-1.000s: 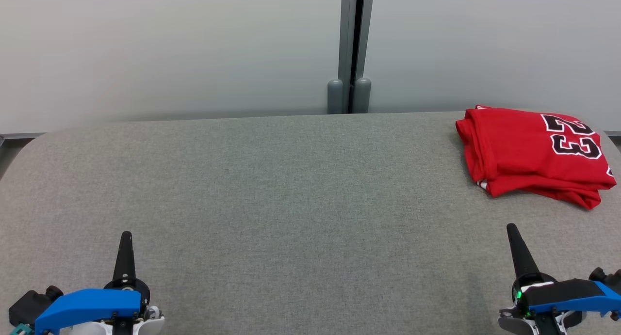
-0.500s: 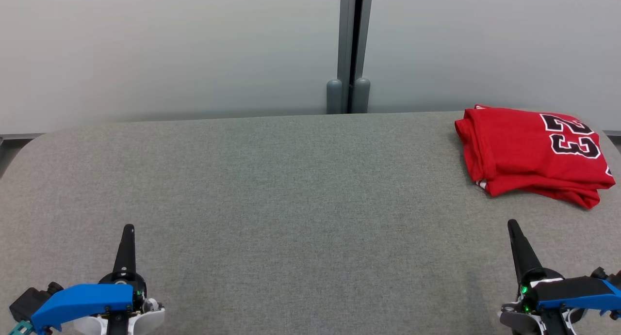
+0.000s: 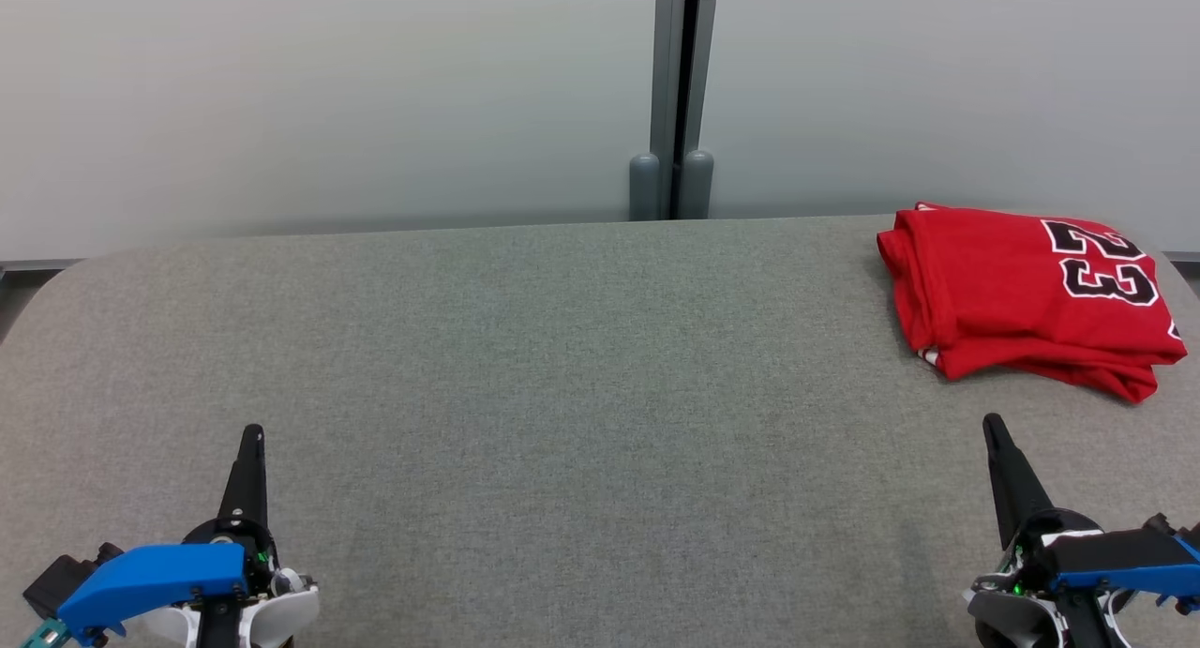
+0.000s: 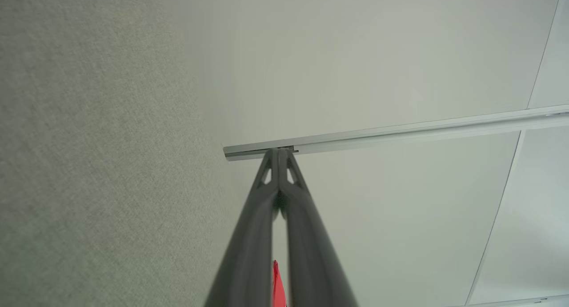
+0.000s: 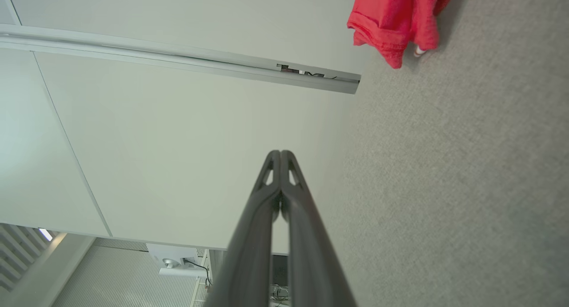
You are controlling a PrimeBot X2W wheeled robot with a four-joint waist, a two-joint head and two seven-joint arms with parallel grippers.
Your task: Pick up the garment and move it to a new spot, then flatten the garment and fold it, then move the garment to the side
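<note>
A folded red garment (image 3: pixel 1022 292) with a black "23" lies at the far right of the grey padded table (image 3: pixel 562 376). Part of the garment (image 5: pixel 395 18) hangs into the top of the right wrist view, and a red sliver (image 4: pixel 278 285) peeks between the fingers in the left wrist view. My left gripper (image 3: pixel 251 437) sits low at the near left, shut and holding nothing, its tips together (image 4: pixel 279 152). Near the right front edge my right gripper (image 3: pixel 990 425) is shut and empty, well short of the garment, tips closed (image 5: pixel 280 153).
A pale wall stands behind the table, with a grey vertical post (image 3: pixel 677 95) at its middle. The table's rounded left corner (image 3: pixel 56 282) and its far edge bound the surface. The garment lies close to the table's right edge.
Both grippers' fingertips have crept a little farther up the head view. The garment has stayed where it was.
</note>
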